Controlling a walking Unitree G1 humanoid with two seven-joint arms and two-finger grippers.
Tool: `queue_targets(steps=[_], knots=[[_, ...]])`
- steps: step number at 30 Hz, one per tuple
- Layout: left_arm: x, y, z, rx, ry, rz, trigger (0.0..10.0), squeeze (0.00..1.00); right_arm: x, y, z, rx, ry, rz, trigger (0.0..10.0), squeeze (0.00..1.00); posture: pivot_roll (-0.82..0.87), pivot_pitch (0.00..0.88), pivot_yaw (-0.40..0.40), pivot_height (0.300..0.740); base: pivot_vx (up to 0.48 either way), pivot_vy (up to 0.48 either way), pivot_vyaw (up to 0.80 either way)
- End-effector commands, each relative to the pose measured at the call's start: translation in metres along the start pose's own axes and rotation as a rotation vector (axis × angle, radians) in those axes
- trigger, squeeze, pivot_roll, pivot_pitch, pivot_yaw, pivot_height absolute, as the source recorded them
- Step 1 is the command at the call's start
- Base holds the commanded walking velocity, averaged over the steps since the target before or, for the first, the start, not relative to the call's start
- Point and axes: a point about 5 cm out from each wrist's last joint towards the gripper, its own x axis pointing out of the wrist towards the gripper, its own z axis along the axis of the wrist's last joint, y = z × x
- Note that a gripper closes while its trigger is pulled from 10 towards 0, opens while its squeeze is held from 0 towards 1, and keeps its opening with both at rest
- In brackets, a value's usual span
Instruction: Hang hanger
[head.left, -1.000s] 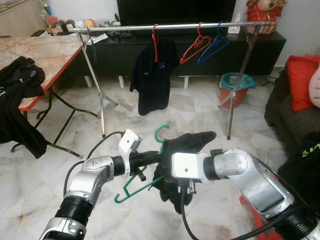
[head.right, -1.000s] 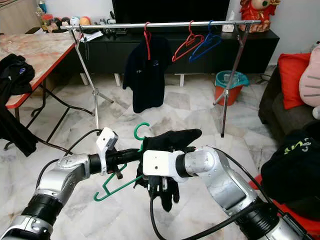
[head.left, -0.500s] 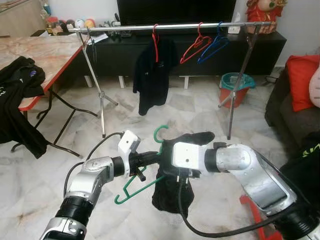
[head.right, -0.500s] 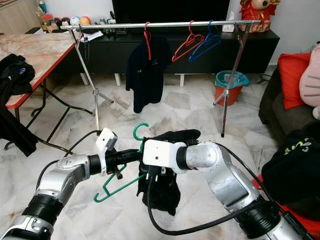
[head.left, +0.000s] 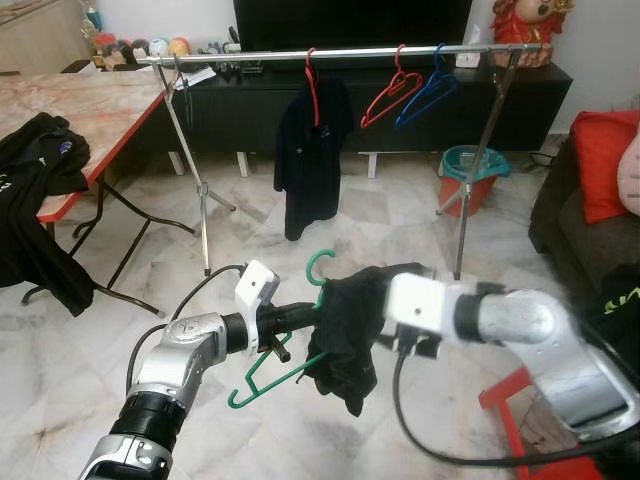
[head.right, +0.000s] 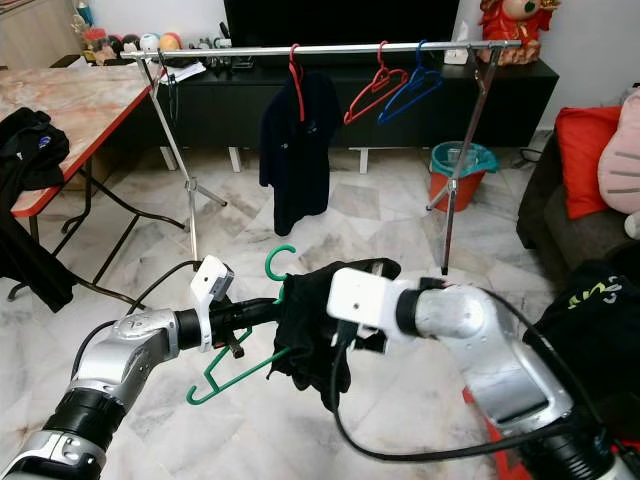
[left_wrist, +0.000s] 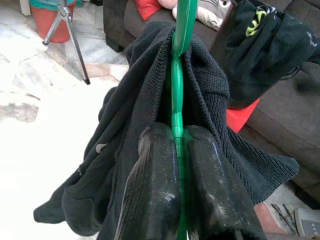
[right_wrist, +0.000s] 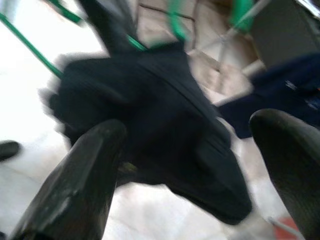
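Left gripper (left_wrist: 176, 150): clamped on the green hanger (head.left: 262, 374), held mid-air before the robot.
Black garment (head.left: 345, 335): draped over that hanger.
Right gripper (right_wrist: 195, 150): fingers spread wide, seemingly just off the garment; view blurred.
Clothes rail (head.left: 350, 52): well beyond.

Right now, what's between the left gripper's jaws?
The green hanger: in the left wrist view the left gripper is shut on its shaft, with the black garment draped over the hanger to either side.
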Motion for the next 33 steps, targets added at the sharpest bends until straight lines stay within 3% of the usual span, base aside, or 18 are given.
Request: queue_targets(steps=[1, 9, 14, 15, 20, 27, 33], knots=[[-0.003, 0.001, 0.009, 0.029, -0.035, -0.016, 10.0, 0.00, -0.004, -0.008, -0.010, 0.009, 0.020, -0.035, 10.0, 0.00, -0.05, 0.000, 0.044, 0.740, 0.000, 0.000, 0.00], [-0.010, -0.007, 0.010, 0.060, 0.021, -0.131, 10.0, 0.00, -0.005, -0.014, -0.030, 0.008, 0.019, 0.011, 10.0, 0.00, -0.05, 0.000, 0.048, 0.740, 0.000, 0.000, 0.00], [-0.014, -0.014, 0.011, 0.099, 0.068, -0.213, 10.0, 0.00, 0.000, -0.011, -0.029, 0.035, -0.070, 0.076, 10.0, 0.00, -0.05, 0.000, 0.048, 0.740, 0.000, 0.000, 0.00], [-0.014, -0.015, 0.012, 0.114, 0.077, -0.222, 10.0, 0.00, 0.001, -0.009, -0.024, 0.060, -0.130, 0.117, 10.0, 0.00, -0.04, 0.000, 0.049, 0.740, 0.000, 0.000, 0.00], [-0.015, -0.018, 0.015, 0.148, 0.105, -0.265, 10.0, 0.00, 0.002, -0.002, -0.022, 0.075, -0.217, 0.274, 10.0, 0.00, -0.04, 0.000, 0.044, 0.740, 0.000, 0.000, 0.00], [-0.015, -0.020, 0.019, 0.171, 0.119, -0.291, 10.0, 0.00, 0.003, 0.003, -0.032, 0.072, -0.171, 0.403, 10.0, 0.00, -0.04, 0.000, 0.041, 0.740, 0.000, 0.000, 0.00], [-0.016, -0.021, 0.020, 0.181, 0.126, -0.306, 10.0, 0.00, 0.006, 0.004, -0.038, 0.086, -0.163, 0.434, 10.0, 0.00, -0.03, 0.000, 0.040, 0.740, 0.000, 0.000, 0.00]])
